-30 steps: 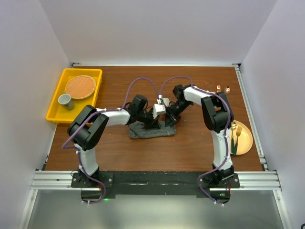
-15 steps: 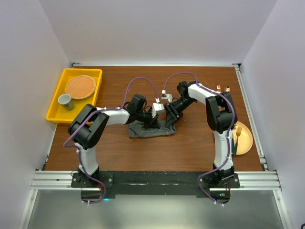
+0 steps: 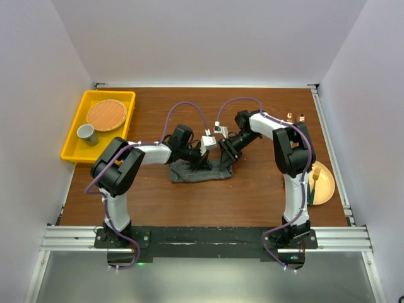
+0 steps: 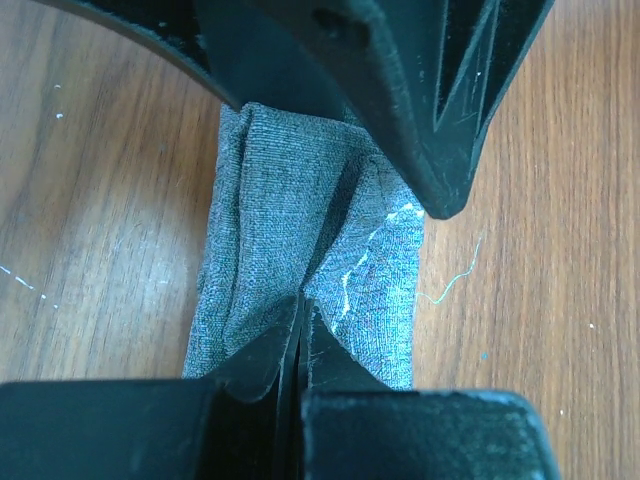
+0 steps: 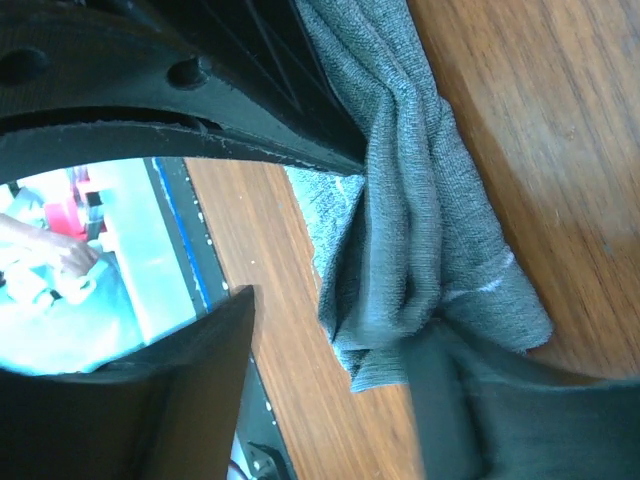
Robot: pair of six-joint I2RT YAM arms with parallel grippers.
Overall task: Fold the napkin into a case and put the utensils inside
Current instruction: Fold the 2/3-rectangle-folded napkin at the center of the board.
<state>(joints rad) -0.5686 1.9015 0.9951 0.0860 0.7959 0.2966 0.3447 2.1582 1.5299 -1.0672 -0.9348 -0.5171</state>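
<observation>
The left hand [image 4: 300, 335] is pinched tight on a raised fold of the napkin [image 4: 290, 220]. The right hand [image 5: 338, 320] stands parted, one finger [image 5: 490, 400] touching the napkin's end. The napkin lies folded into a narrow strip on the table [image 3: 252, 189]. Well right of the napkin, the utensils [image 3: 312, 180] rest on a plate [image 3: 325, 183].

No text, label, brand mark or number can be read anywhere: not on the napkin [image 3: 201, 172], the left end effector [image 3: 201, 158], the right end effector [image 3: 226, 159], the yellow tray [image 3: 74, 136], the plate [image 3: 325, 183] or the table [image 3: 252, 196].
</observation>
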